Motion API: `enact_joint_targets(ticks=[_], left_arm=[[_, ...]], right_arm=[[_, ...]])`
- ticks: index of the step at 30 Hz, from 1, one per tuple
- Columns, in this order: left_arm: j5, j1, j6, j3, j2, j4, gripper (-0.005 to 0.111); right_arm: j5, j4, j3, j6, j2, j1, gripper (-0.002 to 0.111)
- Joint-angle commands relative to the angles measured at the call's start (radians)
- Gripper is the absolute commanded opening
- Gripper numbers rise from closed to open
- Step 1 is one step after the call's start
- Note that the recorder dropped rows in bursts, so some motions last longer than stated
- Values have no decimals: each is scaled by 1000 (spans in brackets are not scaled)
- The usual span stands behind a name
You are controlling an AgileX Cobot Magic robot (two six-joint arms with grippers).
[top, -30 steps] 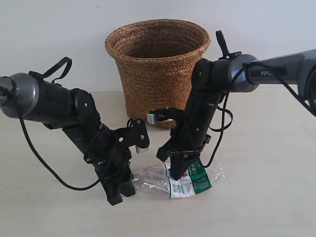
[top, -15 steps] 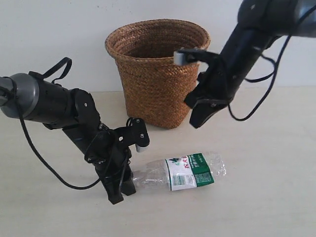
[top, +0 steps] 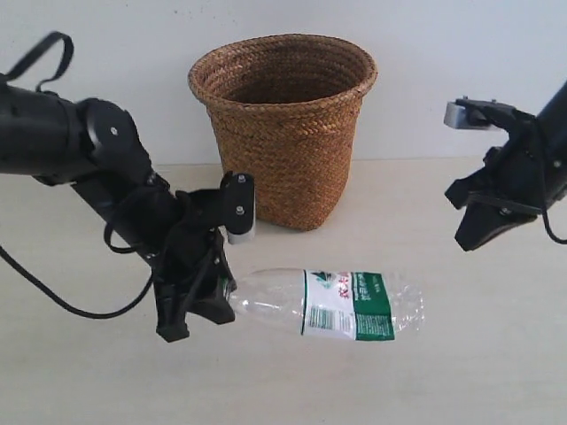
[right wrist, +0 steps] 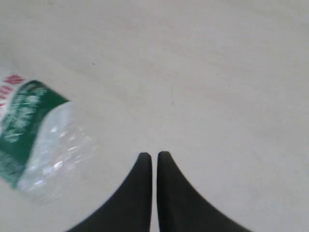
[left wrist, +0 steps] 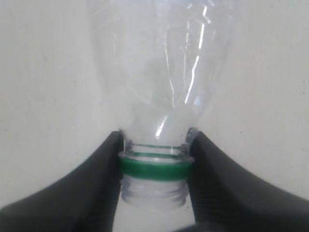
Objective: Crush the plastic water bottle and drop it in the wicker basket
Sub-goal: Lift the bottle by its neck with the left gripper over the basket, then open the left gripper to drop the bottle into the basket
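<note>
The plastic water bottle is held off the table, nearly level, its crumpled base pointing right. My left gripper is shut on its neck; in the left wrist view both fingers clamp the neck at the green ring, with the clear body beyond. The cap is off. The wicker basket stands behind, upright against the wall. My right gripper hangs at the far right, raised, shut and empty. In the right wrist view its tips meet, and the bottle's label end lies off to one side.
Both arms trail black cables. The pale tabletop runs to a white wall just behind the basket.
My left gripper lifted the bottle by its neck and swung it up. My right gripper left the bottle, rose, and moved away to the far right.
</note>
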Motion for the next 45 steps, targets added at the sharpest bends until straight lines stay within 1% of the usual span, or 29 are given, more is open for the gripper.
enact_joint_targets(ticks=[1, 5, 7, 9, 11, 12, 13, 14, 15, 16, 17, 18, 20, 21, 22, 23, 25, 28, 31, 33, 36, 37, 38, 40, 43, 45], left_arm=[[35, -1, 88, -2, -115, -33, 4], [44, 1, 74, -36, -179, -35, 4], [44, 1, 74, -58, -188, -30, 4], [46, 1, 64, -98, -188, -18, 4], [24, 3, 34, -168, -177, 20, 4], [-10, 21, 28, -221, -165, 31, 4], [-36, 32, 28, -241, -160, 31, 4], [-122, 58, 4, -277, -149, 31, 4], [-299, 81, -44, -286, -140, 19, 4], [-518, 97, -39, -286, -117, -27, 9], [-614, 97, 4, -297, -98, -29, 17], [-662, 97, 37, -312, -80, -29, 31], [-684, 101, 88, -348, -29, -23, 70], [-693, 105, 75, -372, -3, -33, 92], [-701, 105, 62, -381, 11, -36, 107], [-704, 105, 37, -396, 35, -34, 108], [-704, 105, 37, -404, 62, -29, 104], [-704, 105, 37, -404, 74, -26, 91], [-700, 105, 37, -404, 64, -26, 84], [-672, 105, 17, -404, 48, -26, 75], [-570, 105, -57, -404, 4, -26, 54], [-526, 105, -91, -404, -19, -26, 41], [-481, 105, -112, -404, -43, -26, 34], [-399, 105, -149, -404, -92, -26, 6], [-278, 105, -193, -404, -151, -26, 4], [-220, 105, -265, -404, -182, -21, 4]], right_arm=[[-108, -1, 90, 1, -9, -12, 0], [-196, 19, 147, 1, -9, -12, 0], [-212, 19, 164, 1, -9, -12, 0], [-234, 19, 178, 1, -9, -12, 0], [-252, 36, 180, 1, -9, -12, 0], [-260, 48, 180, 1, -9, -12, 0], [-263, 48, 180, 1, -9, -12, 0], [-272, 51, 180, 1, -9, -12, 0], [-275, 56, 180, 1, -9, -12, 0], [-275, 60, 180, 1, -9, -12, 0], [-275, 63, 180, 1, -9, -12, 0], [-270, 68, 180, 1, -9, -12, 0], [-268, 77, 180, 1, -9, -12, 0], [-268, 82, 180, 1, -9, -10, 0], [-268, 85, 180, -1, -9, -10, 0], [-268, 85, 180, -5, -9, -7, 0], [-276, 85, 180, -15, -9, -7, 0], [-308, 85, 180, -20, -9, -7, 0], [-324, 85, 180, -22, -9, -7, 0], [-337, 85, 180, -22, -9, -7, 0], [-371, 92, 180, -22, -9, -7, 0], [-371, 92, 175, -22, -9, -7, 0], [-365, 92, 164, -27, -9, -7, 0], [-343, 68, 139, -32, -9, -7, 0], [-305, 31, 104, -25, -11, -7, 0], [-262, -23, 74, 24, -11, -7, 0]])
